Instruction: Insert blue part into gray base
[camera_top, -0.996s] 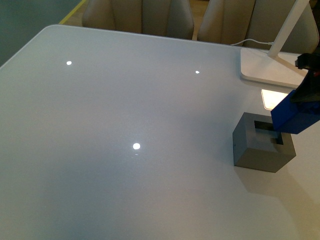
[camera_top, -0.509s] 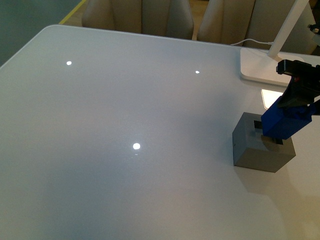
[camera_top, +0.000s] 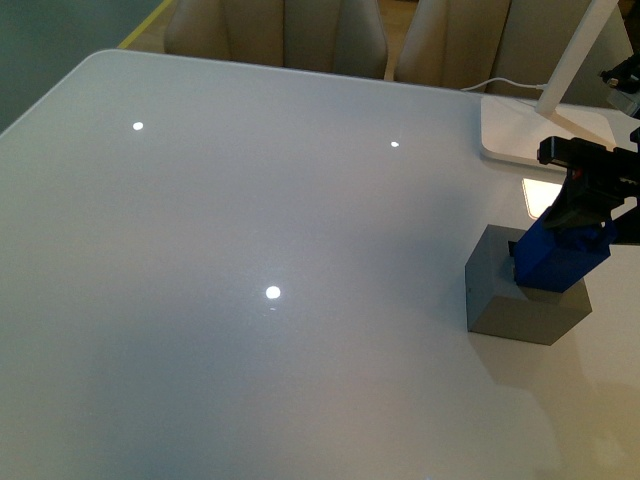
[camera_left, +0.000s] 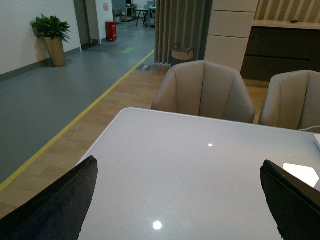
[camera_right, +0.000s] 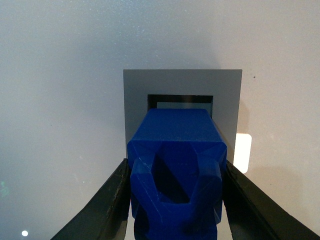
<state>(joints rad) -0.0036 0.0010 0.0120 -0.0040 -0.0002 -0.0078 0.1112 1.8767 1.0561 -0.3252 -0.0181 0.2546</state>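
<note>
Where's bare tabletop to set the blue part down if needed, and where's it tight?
Free: the table left of the gray base, up to the chairs. Tight: the right edge, where the right gripper holds the blue part at the base, lamp foot behind.

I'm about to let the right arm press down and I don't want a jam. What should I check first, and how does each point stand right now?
1. Grip: right gripper shut on the blue part: ok.
2. Sideways aim: part centred across the square hole of the gray base, right wrist view: ok.
3. Part upright: it seems to lean in the front view: cannot tell.
4. Hole free: only a strip shows beyond the part: cannot tell.
5. Base flat on the table, apart from the lamp foot: ok.
6. Left gripper open, base not in its view: ok.
</note>
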